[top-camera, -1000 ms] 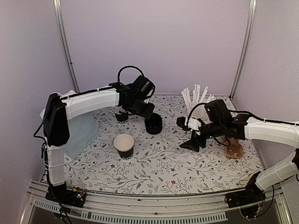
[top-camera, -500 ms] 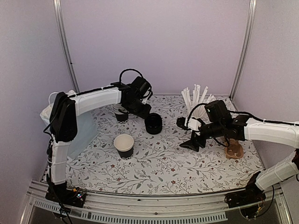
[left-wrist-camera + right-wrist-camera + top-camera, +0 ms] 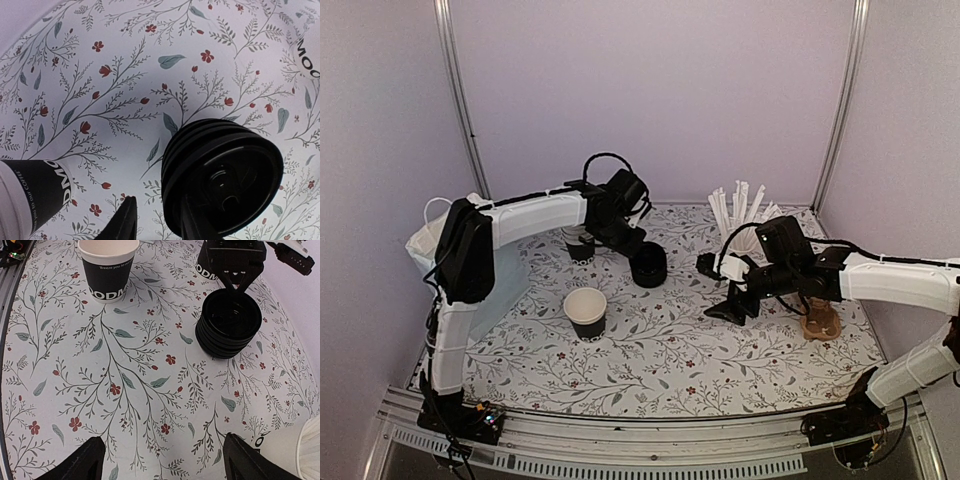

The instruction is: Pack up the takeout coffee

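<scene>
1. The paper cup (image 3: 586, 312) stands upright and uncovered on the flowered cloth (image 3: 670, 365), near the left of the middle. It is exactly where it was a second ago.
2. Behind it and to its right, clear of it, sits the stack of black lids (image 3: 648, 266). That hasn't budged either.
3. The left claw (image 3: 638, 248) is what has changed. A second back it hung a little higher. Now it is down at the far-left rim of the stack.
4. From its own wrist camera, one finger (image 3: 125, 220) is outside the stack's wall with a sliver of cloth showing between them. The other finger (image 3: 190, 220) lies over the top lid. The jaws straddle the rim, apart and not clenched on anything.
5. The left arm's dark elbow has swung further in toward the table than it was before.
6. The nested cups (image 3: 579, 243) stand just left of that claw, behind the single cup.
7. The right claw (image 3: 716, 288) hangs over the cloth to the right of the lids, well apart from them. It is spread wide with nothing between its fingers, the same as a second ago.
8. Behind it is the white cup of wrapped straws (image 3: 740, 215). A brown cardboard carrier (image 3: 820, 322) lies by the right forearm.
9. At the far left lies something pale blue (image 3: 500, 280), a sheet or a bag, I can't tell which.
</scene>
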Available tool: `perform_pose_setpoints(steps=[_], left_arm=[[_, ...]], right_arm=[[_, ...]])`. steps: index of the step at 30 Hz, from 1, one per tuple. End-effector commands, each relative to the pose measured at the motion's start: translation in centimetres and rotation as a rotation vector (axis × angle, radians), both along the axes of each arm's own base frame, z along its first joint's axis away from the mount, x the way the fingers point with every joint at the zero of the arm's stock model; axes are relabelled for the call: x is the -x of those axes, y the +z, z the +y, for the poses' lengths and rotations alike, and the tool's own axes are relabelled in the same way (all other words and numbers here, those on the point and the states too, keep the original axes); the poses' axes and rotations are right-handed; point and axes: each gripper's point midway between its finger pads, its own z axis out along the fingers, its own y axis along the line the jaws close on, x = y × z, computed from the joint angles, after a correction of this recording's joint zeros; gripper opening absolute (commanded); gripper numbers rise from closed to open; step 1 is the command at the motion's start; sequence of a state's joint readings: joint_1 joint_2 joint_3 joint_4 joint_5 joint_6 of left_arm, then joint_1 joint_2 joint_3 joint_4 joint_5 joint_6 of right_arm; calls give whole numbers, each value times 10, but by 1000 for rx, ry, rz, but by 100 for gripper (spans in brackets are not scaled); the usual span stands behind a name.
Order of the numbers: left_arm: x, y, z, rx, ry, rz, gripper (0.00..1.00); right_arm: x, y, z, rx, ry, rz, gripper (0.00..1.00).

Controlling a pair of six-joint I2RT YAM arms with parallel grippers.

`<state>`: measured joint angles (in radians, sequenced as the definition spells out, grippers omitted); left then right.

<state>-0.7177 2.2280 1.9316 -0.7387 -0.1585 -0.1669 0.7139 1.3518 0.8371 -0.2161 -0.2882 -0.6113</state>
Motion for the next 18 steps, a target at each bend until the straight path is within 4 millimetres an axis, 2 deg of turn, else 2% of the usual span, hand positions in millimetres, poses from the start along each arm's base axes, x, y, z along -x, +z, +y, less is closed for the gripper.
perform_pose_setpoints(steps=[1,8,18], left_arm=[[-9,7,-4,10,8,-24,31],[-8,8,-6,20,-2,-22,26],[-5,3,-12,29,-18,-7,33]], right_arm=[[-2,-6,-1,12,1,-6,85],[-2,-7,-1,15,3,-10,85],[-2,-8,-1,19,2,-9,85]])
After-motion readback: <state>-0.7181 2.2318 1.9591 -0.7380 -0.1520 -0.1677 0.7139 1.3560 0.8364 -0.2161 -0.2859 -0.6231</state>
